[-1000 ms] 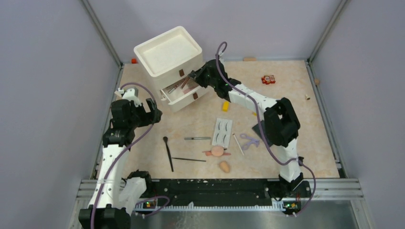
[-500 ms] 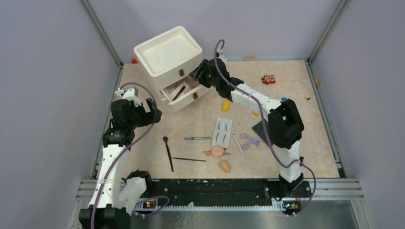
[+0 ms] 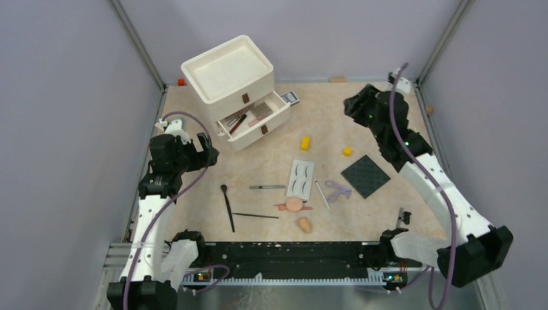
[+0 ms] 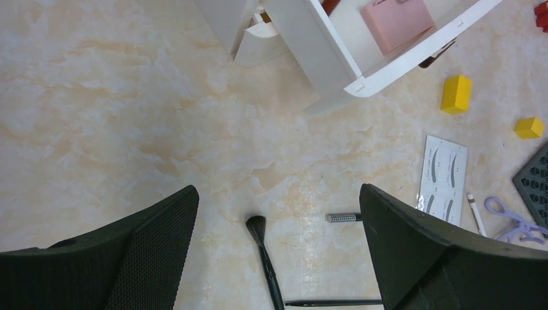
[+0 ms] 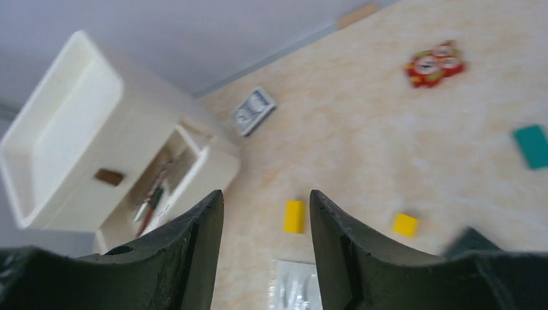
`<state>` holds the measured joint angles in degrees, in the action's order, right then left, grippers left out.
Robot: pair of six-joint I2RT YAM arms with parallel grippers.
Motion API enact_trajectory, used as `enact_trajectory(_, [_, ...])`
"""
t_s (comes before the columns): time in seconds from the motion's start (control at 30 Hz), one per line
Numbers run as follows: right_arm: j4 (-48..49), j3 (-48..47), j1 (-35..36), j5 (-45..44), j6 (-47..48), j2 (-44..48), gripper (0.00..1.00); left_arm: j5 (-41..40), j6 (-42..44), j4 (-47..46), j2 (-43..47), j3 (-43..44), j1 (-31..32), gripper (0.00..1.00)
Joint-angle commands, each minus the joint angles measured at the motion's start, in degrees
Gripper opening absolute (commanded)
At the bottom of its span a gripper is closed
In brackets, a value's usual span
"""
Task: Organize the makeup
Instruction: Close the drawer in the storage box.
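Observation:
The white drawer unit has its lower drawer open, with a pink compact and pencils inside. On the table lie the eyelash card, a black brush, a thin brush, a pencil, a puff, a sponge, a purple curler and a dark palette. My left gripper is open and empty above the black brush. My right gripper is open and empty, high at the far right.
Two yellow blocks lie mid-table. A blue-grey card box sits behind the drawer. A red toy and a teal block lie at the far right. Walls close the table's sides and back.
My right arm has pulled back from the open drawer and swung to the far right, uncovering the card box and the palette. The left arm has not moved.

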<state>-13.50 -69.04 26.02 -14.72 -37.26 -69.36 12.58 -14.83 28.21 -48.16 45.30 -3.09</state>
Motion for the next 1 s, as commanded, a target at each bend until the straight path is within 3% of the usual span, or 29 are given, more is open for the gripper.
enact_trajectory(0.0, [-13.5, 7.7, -7.7, -5.0, 2.4, 11.1, 0.51, -0.4, 0.2, -1.7, 0.2, 0.6, -0.5, 0.99])
enact_trajectory(0.2, [-22.7, 14.4, -10.5, -11.4, 5.1, 21.6, 0.52, -0.2, 0.3, -1.9, -0.4, 0.6, -0.6, 0.99])
enact_trajectory(0.37, [-23.5, 17.1, -10.6, -10.0, 6.1, 23.4, 0.52, -0.2, 0.4, -1.3, -0.8, 1.7, -0.7, 0.99])
enact_trajectory(0.53, [-20.2, 17.0, -10.5, -3.8, 6.5, 22.4, 0.52, -0.6, -0.8, 0.1, -0.2, 5.7, -0.7, 0.99])
enact_trajectory(0.7, [-11.4, 17.7, -10.3, 12.3, 8.1, 17.4, 0.51, -0.2, -3.5, -0.6, -1.2, 10.2, -0.7, 0.99])
enact_trajectory(0.77, [-8.8, 17.3, -7.6, 14.4, 7.4, 14.2, 0.5, -0.4, -4.3, -1.2, -2.5, 11.4, -0.6, 0.99])
enact_trajectory(0.97, [-4.1, 12.7, 6.4, 7.2, 7.3, 3.3, 0.5, -3.0, -4.6, -2.7, -6.8, 15.2, -0.6, 0.99])
